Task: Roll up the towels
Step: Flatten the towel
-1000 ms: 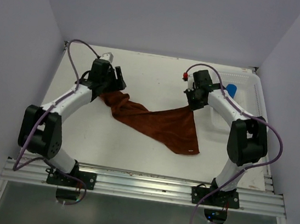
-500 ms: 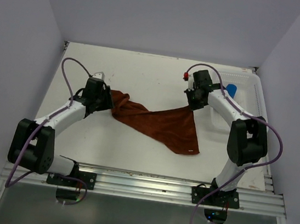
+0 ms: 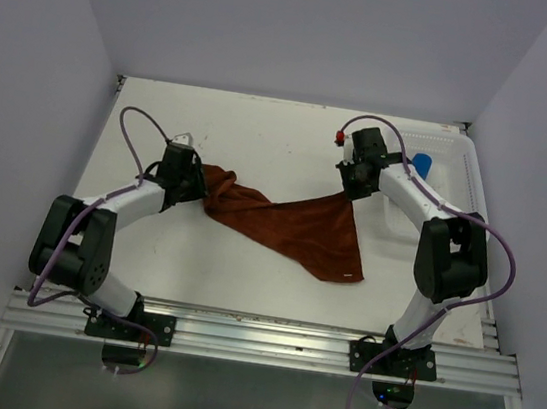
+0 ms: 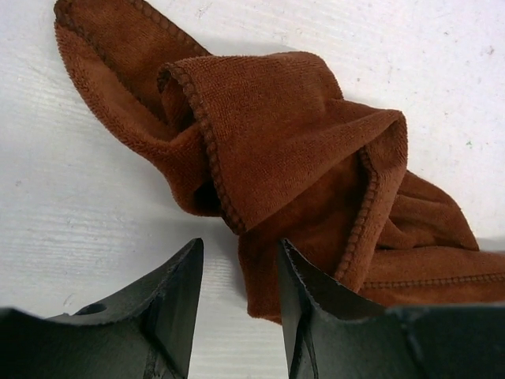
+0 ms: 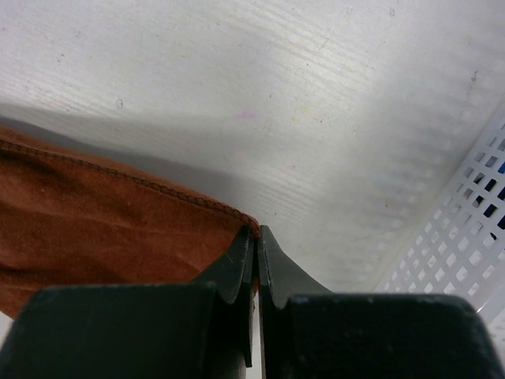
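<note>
The rust-brown towel [image 3: 296, 228] lies spread across the middle of the table, its left end bunched and folded over [image 4: 268, 142]. My left gripper [image 3: 194, 182] is open low over the table, and the bunched left end starts between its fingertips [image 4: 239, 260]. My right gripper [image 3: 354, 191] is shut on the towel's right corner [image 5: 118, 213] and holds it just above the table. The blue towel [image 3: 421, 165] sits in the white mesh basket at the far right; only a small part shows.
The white mesh basket [image 3: 440, 151] stands at the back right, close beside the right arm; its wall shows in the right wrist view [image 5: 458, 237]. Grey walls close in the table on the left, back and right.
My left gripper has dropped from above the towel's left end down to the table, then shifted slightly. The right gripper and its corner have not moved.
</note>
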Motion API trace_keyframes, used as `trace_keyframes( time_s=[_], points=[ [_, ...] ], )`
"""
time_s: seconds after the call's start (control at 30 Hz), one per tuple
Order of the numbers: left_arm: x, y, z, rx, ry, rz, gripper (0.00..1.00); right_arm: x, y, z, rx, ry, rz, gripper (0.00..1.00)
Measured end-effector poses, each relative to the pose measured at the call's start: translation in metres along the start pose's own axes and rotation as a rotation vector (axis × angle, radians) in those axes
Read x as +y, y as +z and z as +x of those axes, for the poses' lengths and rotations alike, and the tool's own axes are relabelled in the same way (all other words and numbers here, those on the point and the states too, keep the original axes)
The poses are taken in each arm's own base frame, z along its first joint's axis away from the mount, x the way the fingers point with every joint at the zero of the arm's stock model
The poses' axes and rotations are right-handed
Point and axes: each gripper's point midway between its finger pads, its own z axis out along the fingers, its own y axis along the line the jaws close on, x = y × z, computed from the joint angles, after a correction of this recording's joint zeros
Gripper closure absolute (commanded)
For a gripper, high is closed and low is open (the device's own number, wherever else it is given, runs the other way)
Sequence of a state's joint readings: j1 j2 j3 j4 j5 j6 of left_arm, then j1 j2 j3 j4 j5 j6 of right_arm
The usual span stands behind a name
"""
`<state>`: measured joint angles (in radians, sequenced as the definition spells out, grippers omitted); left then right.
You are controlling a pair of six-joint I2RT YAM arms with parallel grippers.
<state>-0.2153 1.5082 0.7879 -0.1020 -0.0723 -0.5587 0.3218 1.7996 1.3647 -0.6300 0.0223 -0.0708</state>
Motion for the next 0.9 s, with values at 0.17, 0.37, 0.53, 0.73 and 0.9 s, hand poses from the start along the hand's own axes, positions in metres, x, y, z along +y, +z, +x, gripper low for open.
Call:
trace_keyframes(
  time_s=[0.17, 0.37, 0.53, 0.73, 0.9],
  points=[
    [0.000, 0.008, -0.004, -0.021, -0.001, -0.002, 0.55, -0.002, 0.001, 0.002, 0.003, 0.003, 0.011, 1.00],
    [-0.006, 0.012, -0.015, -0.060, -0.002, 0.017, 0.57, -0.002, 0.002, 0.002, 0.002, 0.004, 0.012, 1.00],
    [-0.010, 0.018, -0.025, -0.080, -0.005, 0.020, 0.61, -0.002, 0.002, 0.002, 0.002, 0.004, 0.012, 1.00],
    [-0.009, 0.023, -0.028, -0.083, -0.007, 0.018, 0.79, -0.002, 0.002, 0.003, 0.003, 0.004, 0.013, 1.00],
    [-0.010, 0.023, -0.028, -0.083, 0.005, 0.027, 1.00, -0.002, 0.002, 0.003, 0.003, 0.005, 0.014, 1.00]
  ],
)
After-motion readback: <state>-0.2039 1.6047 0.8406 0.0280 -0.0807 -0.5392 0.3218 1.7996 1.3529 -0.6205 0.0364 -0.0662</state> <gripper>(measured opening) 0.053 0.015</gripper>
